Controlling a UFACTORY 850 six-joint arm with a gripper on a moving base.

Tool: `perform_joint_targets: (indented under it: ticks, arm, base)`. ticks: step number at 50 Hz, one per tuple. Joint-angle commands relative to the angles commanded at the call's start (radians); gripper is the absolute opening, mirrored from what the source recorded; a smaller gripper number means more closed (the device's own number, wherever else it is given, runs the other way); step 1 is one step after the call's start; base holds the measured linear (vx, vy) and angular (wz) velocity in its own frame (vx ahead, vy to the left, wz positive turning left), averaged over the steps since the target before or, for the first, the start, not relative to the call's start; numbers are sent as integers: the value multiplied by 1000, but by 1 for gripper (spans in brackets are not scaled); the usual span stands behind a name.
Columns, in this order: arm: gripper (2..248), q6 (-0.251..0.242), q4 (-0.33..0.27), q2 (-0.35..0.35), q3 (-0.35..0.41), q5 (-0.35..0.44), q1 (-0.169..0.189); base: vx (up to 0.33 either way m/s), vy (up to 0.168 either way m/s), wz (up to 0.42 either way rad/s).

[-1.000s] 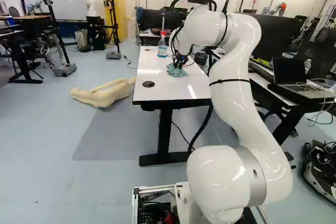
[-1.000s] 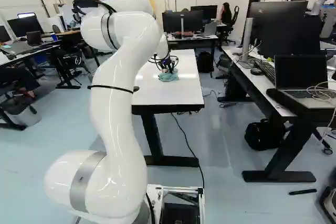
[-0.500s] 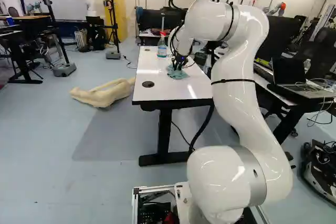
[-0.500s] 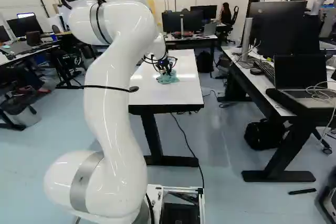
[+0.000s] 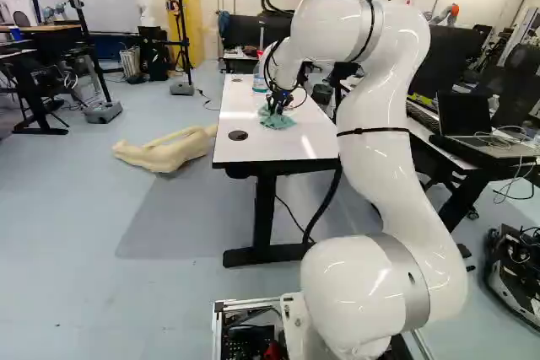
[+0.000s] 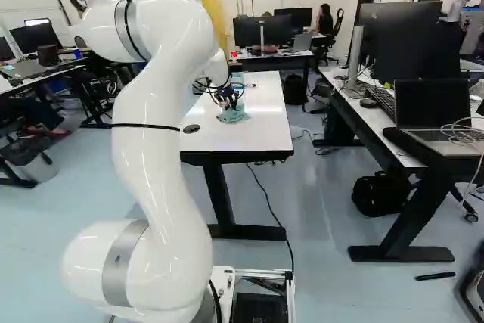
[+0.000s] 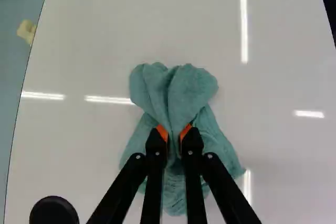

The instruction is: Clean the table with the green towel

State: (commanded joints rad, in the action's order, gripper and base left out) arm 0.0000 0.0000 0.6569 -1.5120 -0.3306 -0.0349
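In the left base view my gripper [image 5: 278, 105] points down at the white table [image 5: 291, 142], with the green towel [image 5: 277, 120] bunched beneath it. The wrist view has the gripper [image 7: 175, 137] shut on the towel [image 7: 181, 95], its orange pads pinching a fold from both sides. Cloth puffs up ahead of the fingers and spreads out under them onto the tabletop. In the right base view the towel [image 6: 233, 114] rests on the table's glossy surface under the gripper.
A spray bottle [image 5: 260, 75] stands farther back on the table. A round black cap [image 5: 238, 135] is set in the tabletop, near the gripper. Right of the table is a desk with a laptop [image 5: 469, 124]. A pale mannequin-like body [image 5: 169, 151] lies on the floor.
The arm has swung leftward in both base views, and the gripped towel has slid across the tabletop with it, nearer the round cap. The base has not moved.
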Motion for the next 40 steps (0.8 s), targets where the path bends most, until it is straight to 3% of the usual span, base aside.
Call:
perform_joint_targets:
  ticks: [27, 40]
  arm:
    - [44, 0, 0, -29, 40, 0, -72]
    - [44, 0, 0, -33, 44, 0, -77]
  base:
    - [0, 0, 0]
    - [0, 0, 0]
